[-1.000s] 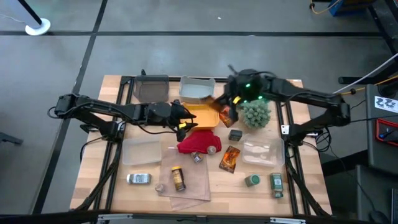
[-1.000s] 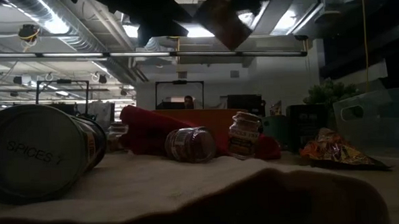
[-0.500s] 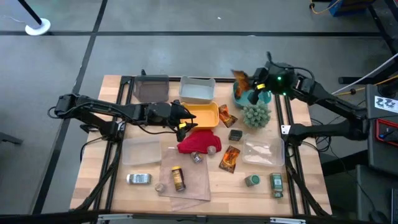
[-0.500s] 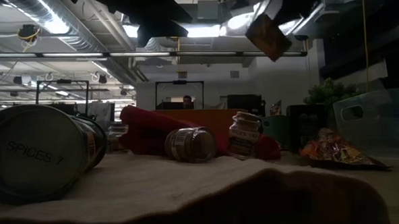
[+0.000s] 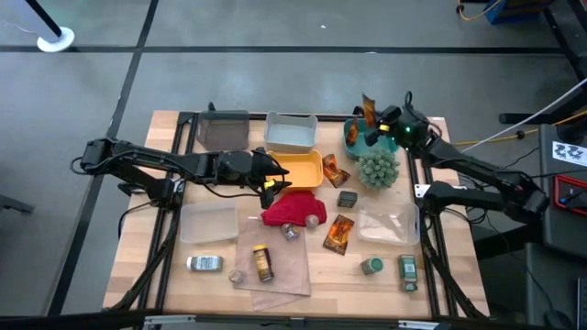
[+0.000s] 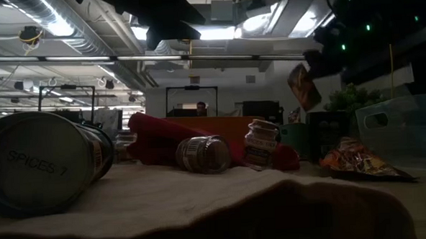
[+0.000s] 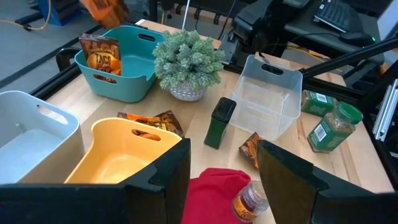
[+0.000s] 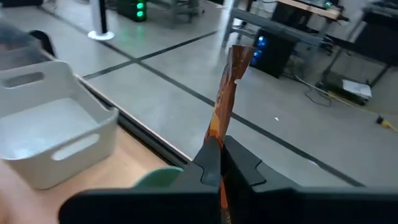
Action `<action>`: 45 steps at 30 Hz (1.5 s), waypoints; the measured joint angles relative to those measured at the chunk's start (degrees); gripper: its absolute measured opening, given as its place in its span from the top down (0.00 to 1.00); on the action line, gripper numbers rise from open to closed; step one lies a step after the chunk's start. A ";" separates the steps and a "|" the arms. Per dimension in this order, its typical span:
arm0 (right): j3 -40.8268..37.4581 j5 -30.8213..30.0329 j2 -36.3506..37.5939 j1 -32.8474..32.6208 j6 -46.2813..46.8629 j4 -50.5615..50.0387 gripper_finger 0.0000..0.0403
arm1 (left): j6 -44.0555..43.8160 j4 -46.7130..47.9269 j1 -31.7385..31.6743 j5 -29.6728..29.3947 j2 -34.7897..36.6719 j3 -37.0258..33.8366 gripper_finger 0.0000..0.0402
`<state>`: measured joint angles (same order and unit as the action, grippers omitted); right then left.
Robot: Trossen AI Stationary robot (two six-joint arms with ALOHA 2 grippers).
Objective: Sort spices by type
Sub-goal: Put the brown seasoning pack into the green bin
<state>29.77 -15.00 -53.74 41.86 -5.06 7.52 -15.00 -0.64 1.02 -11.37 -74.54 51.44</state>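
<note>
Red cloth (image 5: 292,211) beside yellow bin (image 5: 298,170) — green plant (image 5: 377,169) apart.

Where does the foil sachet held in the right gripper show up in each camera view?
High view: foil sachet at the right gripper, over the teal bin.
Low view: upper right, hanging in the air.
Left wrist view: blurred orange at the top edge, above the teal bin.
Right wrist view: centre, clamped edge-on.
Shared landmark: the teal bin.

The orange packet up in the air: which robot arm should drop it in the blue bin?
Right. The right gripper already pinches the orange packet above the teal bin; the left gripper waits by the yellow bin.
</note>
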 joint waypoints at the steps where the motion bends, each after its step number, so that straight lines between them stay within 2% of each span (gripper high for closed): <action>1: -1.52 0.00 -0.01 0.50 0.46 2.20 0.99 | 0.00 0.00 0.00 -0.01 0.00 -0.01 0.58; 9: -10.71 -0.51 0.01 1.78 2.93 13.37 0.99 | 0.68 0.00 0.00 -0.01 -0.04 -0.01 0.58; 15: -15.38 -3.06 -0.01 1.78 3.88 19.48 0.99 | 0.72 -0.01 0.00 -0.01 -0.04 -0.02 0.58; 27: -17.26 -4.71 -0.63 1.67 11.15 22.04 0.99 | 0.87 -0.01 0.00 -0.01 -0.04 -0.01 0.58; 31: -17.26 -6.47 -3.30 1.67 12.50 25.46 0.99 | 0.87 -0.02 0.00 -0.01 -0.04 -0.01 0.58; 45: -17.25 -6.45 -16.39 1.67 13.67 35.24 0.99 | 0.88 0.00 0.00 -0.01 -0.04 -0.02 0.58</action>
<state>12.52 -21.45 -70.14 43.53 8.61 42.76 -14.13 -0.64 1.02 -11.38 -74.59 51.42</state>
